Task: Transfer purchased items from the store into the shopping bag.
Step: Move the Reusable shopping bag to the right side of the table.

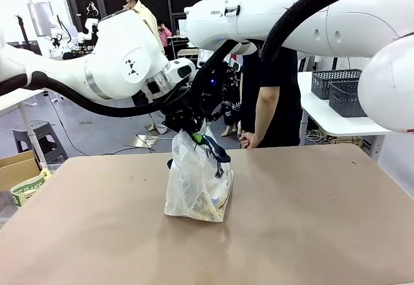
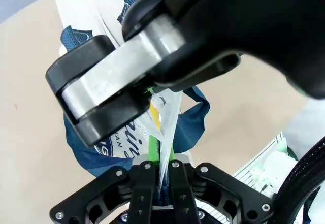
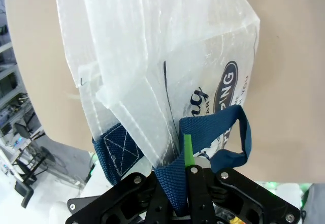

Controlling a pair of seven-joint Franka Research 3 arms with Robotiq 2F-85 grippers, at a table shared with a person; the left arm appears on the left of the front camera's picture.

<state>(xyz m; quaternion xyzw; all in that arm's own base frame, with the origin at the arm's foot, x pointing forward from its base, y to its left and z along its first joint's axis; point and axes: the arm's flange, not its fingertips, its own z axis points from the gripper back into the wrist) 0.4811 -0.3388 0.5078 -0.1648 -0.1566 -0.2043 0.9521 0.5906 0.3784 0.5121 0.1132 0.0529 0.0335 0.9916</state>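
Left gripper (image 2: 158, 170): you are seeing its black jaws with green pads pressing together on a pinch of the translucent whitish plastic shopping bag (image 1: 197, 185) with navy strap handles, at the bag's upper edge; in the front view it (image 1: 185, 130) is sitting just above the bag's gathered top.

Right gripper (image 3: 179, 176): its jaws are clamping tight on one navy strap handle (image 3: 170, 181) together with a fold of the bag's film (image 3: 152, 71); in the left wrist view its black and silver finger (image 2: 117, 84) is crossing just above the left gripper, close to touching.

Shopping bag: you are looking at it standing upright near the middle of the tan table (image 1: 310, 214), its top bunched between both grippers. A dark oval logo (image 3: 229, 84) and script lettering are showing on its side.

Purchased items: yellowish shapes (image 1: 206, 206) are showing through the film low in the bag; you cannot tell their number.

Person (image 1: 277, 72): in a black top, standing at the table's far edge, one hand (image 1: 248, 141) hanging near it.

Dark grey mesh baskets (image 1: 337, 88): resting on a white side table behind, right.
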